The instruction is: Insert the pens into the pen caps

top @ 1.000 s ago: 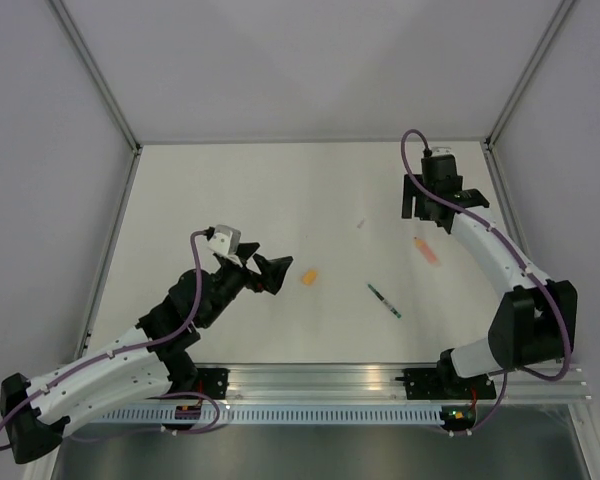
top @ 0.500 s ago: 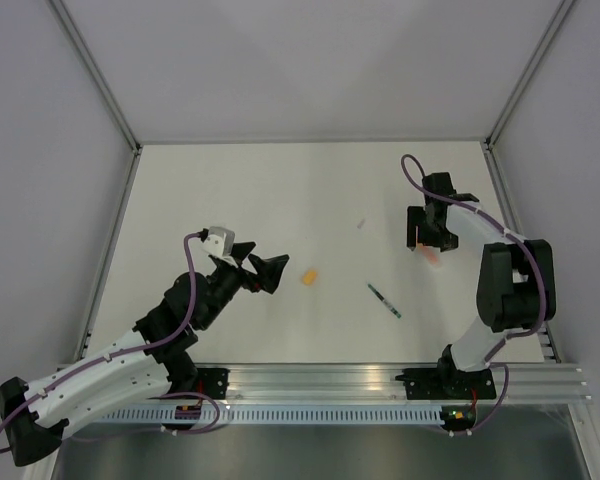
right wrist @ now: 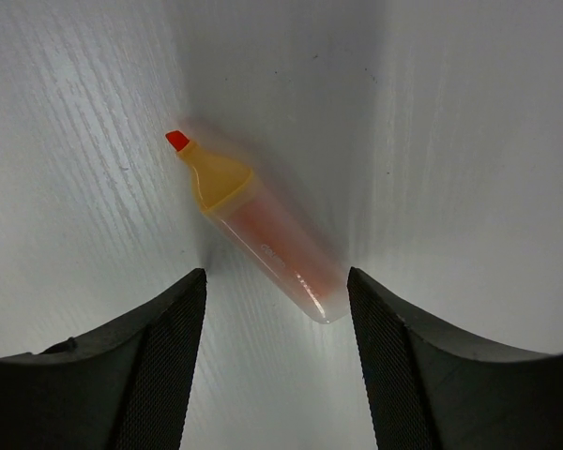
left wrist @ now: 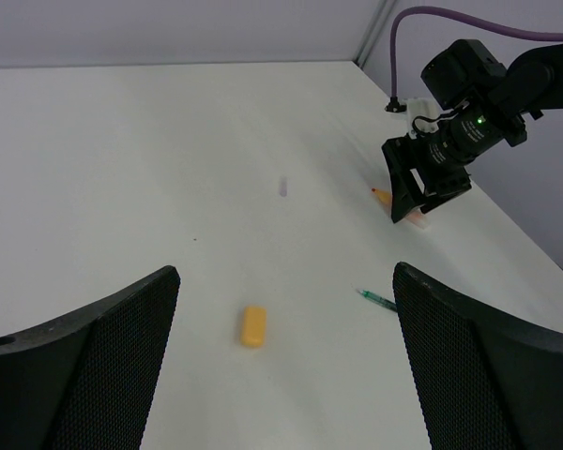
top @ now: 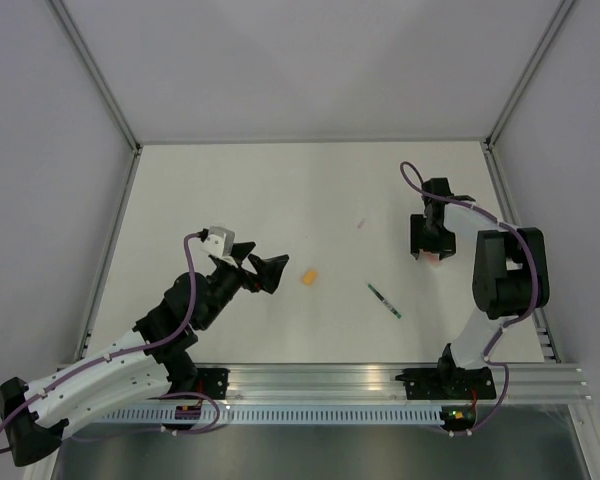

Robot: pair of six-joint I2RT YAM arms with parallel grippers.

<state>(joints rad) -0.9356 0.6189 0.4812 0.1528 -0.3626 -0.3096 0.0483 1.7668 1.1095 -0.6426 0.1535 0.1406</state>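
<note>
On table [top: 230, 200], right end effector [top: 428, 250] reached orange pen [right wrist: 263, 225].

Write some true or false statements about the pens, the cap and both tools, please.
1. The open right tool straddles the orange pen. True.
2. The orange pen wears its cap. False: its tip is bare; the orange cap lies apart on the table.
3. The left tool holds the green pen. False: it is open and empty; the green pen lies on the table.
4. Nothing touches the orange cap. True.
</note>
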